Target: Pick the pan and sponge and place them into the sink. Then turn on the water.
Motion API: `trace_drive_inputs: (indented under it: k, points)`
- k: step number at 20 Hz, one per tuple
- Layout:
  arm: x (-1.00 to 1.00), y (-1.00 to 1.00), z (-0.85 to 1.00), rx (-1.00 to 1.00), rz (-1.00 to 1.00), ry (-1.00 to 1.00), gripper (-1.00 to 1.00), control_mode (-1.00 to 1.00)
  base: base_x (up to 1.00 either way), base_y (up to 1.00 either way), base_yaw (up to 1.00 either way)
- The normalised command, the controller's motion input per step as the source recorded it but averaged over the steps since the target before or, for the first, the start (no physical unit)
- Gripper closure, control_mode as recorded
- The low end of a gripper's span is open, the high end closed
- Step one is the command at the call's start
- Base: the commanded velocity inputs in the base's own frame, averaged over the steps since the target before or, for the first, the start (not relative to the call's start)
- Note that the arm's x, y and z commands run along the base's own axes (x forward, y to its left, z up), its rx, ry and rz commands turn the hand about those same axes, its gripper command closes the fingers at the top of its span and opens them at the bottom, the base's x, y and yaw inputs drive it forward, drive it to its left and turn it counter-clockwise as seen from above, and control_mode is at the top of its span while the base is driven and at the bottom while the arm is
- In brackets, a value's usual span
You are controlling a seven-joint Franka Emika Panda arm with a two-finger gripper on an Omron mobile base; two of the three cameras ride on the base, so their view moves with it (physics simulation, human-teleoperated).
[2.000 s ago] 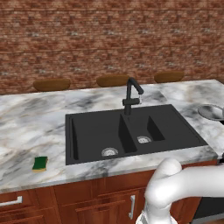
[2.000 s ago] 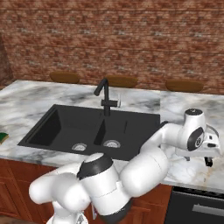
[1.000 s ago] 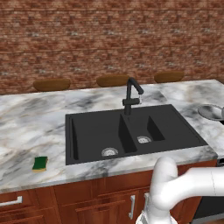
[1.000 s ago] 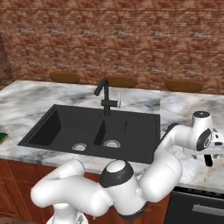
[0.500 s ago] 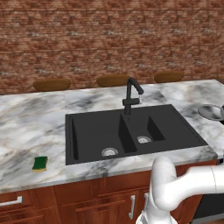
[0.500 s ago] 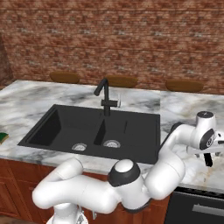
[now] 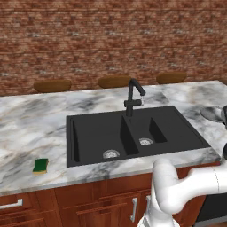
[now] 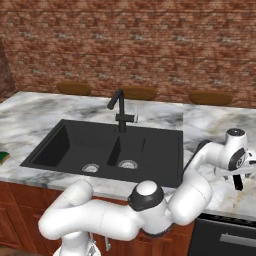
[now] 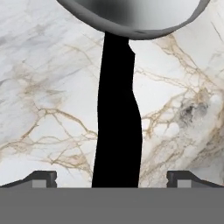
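Observation:
The pan (image 7: 213, 113) lies on the marble counter right of the sink (image 7: 88, 133). In the hand view its silver-grey bowl (image 9: 131, 17) is at the top, and its black handle (image 9: 117, 109) runs down between my fingertips (image 9: 41, 177). My gripper (image 9: 111, 177) is open and straddles that handle just above the counter. In the right base view the gripper (image 8: 239, 180) points down at the counter's right end and my hand hides the pan. The green and yellow sponge (image 7: 41, 166) sits on the counter left of the sink, also at the left edge (image 8: 2, 157). No water runs from the black faucet (image 7: 133, 95).
A brick wall backs the counter, with three wooden stool tops (image 7: 114, 82) along it. The counter's front edge and wooden cabinets (image 7: 102, 199) lie below the sink. A dark appliance front (image 8: 225, 240) is under the counter's right end.
My hand has crept a little right and down over the pan's end of the counter, and the elbow has swung right. Jaws have stayed open. Pan and sponge have not moved.

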Motion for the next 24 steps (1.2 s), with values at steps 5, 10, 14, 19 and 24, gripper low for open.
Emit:
trace_drive_inputs:
  k: [5,10,14,19,24]
  points:
    - [0.05,-0.13,-0.31,0.00,0.06,0.00,-1.00,-1.00,0.00,0.00,0.00]
    - [0.00,-0.11,-0.11,0.01,0.05,0.00,1.00,-1.00,0.00,0.00,0.00]
    - [-0.03,0.03,0.00,0.00,0.02,0.00,1.00,-1.00,0.00,0.00,0.00]
    - [-0.40,0.21,0.23,0.00,0.07,0.00,1.00,-1.00,0.00,0.00,0.00]
    - [-0.98,0.69,0.68,0.00,0.14,0.00,1.00,-1.00,0.00,0.00,0.00]
